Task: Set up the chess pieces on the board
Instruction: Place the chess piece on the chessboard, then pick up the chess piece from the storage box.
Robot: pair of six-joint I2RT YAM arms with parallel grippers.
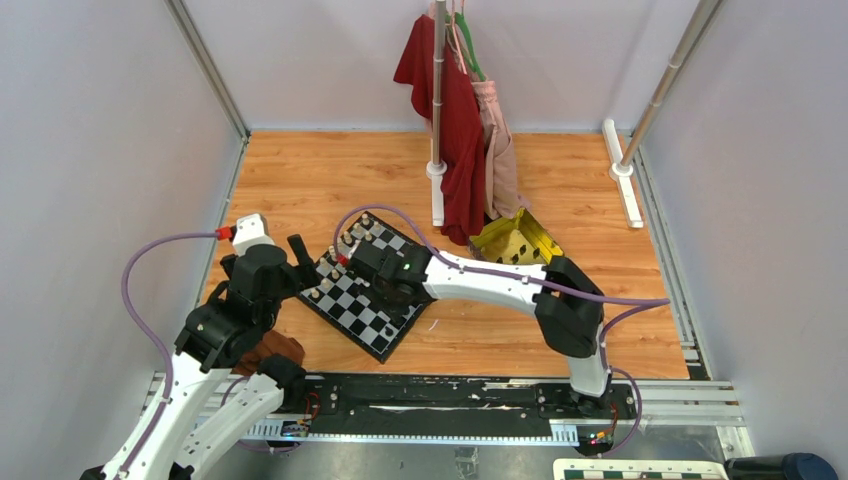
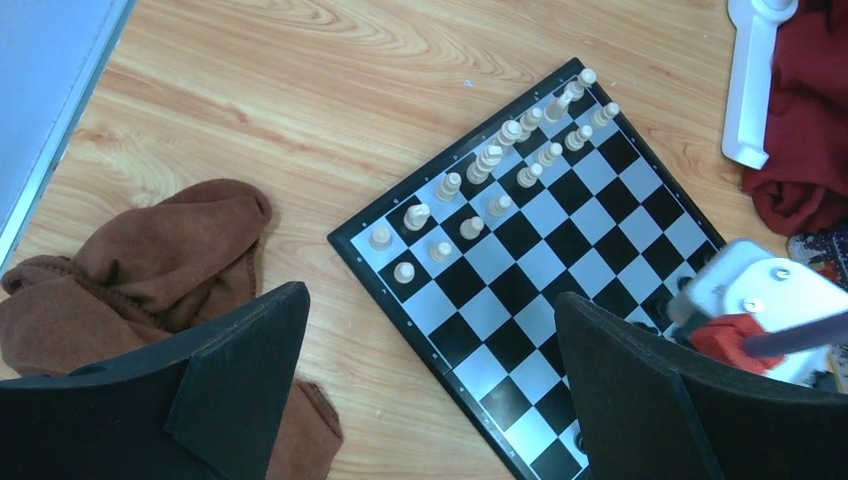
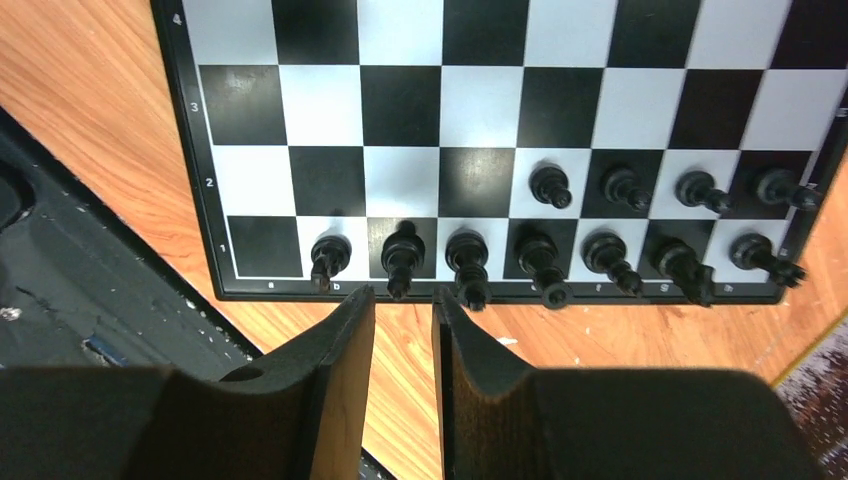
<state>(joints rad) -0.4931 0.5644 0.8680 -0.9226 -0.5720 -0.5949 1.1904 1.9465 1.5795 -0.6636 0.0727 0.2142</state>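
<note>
Black chess pieces point(image 3: 540, 258) line the board point(image 3: 400, 100) edge near right fingers point(image 3: 340, 385).

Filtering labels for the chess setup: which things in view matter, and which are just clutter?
Job: board, cream pieces, black pieces.
Lying about: brown cloth, gold tray, red garment, clothes stand.

Left white-and-black arm point(image 1: 240, 300) is bending forward, its left black two-finger gripper point(image 2: 430, 400) hanging spread wide, empty; right white-and-black arm point(image 1: 490, 280) is stretching leftward, its right black two-finger gripper point(image 3: 403, 300) holding jaws narrowly parted, empty
</note>
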